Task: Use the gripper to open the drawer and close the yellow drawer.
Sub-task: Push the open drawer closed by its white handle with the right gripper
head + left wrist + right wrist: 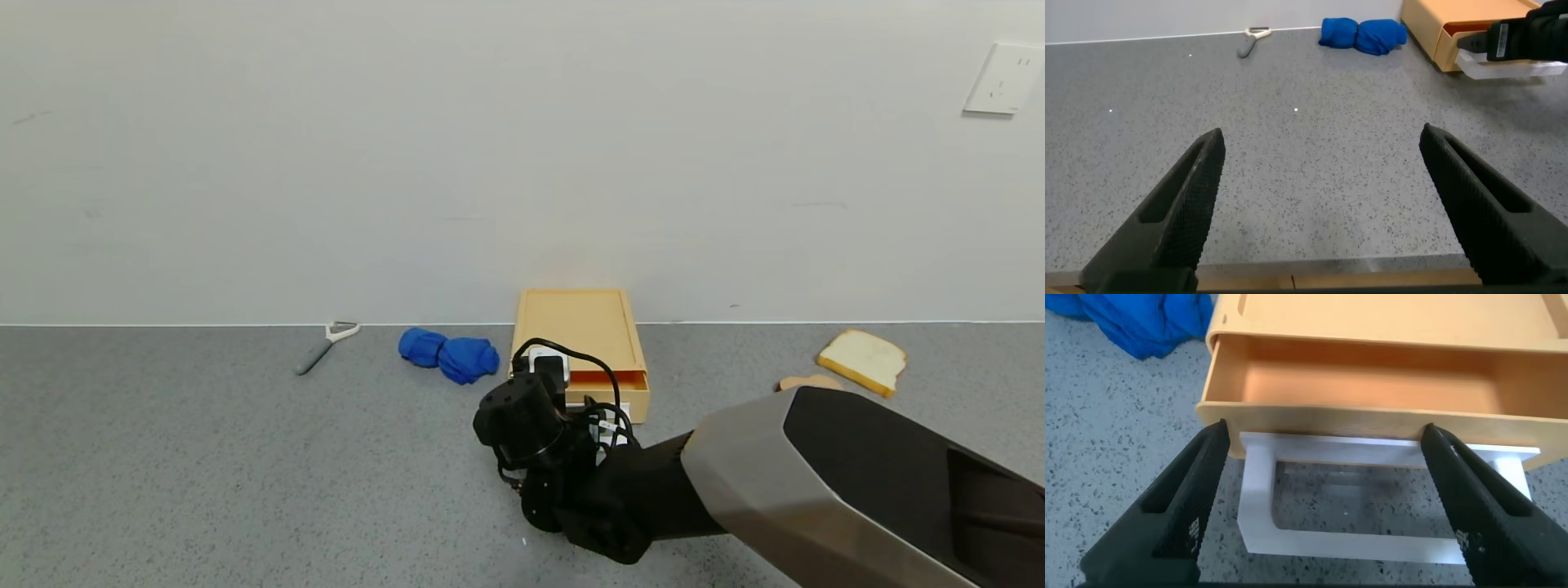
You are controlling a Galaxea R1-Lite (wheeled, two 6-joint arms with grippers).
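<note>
The pale yellow drawer (581,327) stands at the back of the table against the wall. Its tray (1372,376) is slid partly out and looks empty. The white loop handle (1372,547) lies flat in front of the tray. My right gripper (1323,431) is open, with the left finger (1184,498) just left of the handle and the right finger over it, not touching it. In the head view the right gripper (545,376) sits right at the drawer's front. My left gripper (1323,131) is open and empty above bare table near the front edge, out of the head view.
A blue cloth (449,353) lies just left of the drawer and a peeler (326,343) farther left. A bread slice (863,359) and a small brown piece (808,381) lie to the right. The table's front edge (1331,273) runs under the left gripper.
</note>
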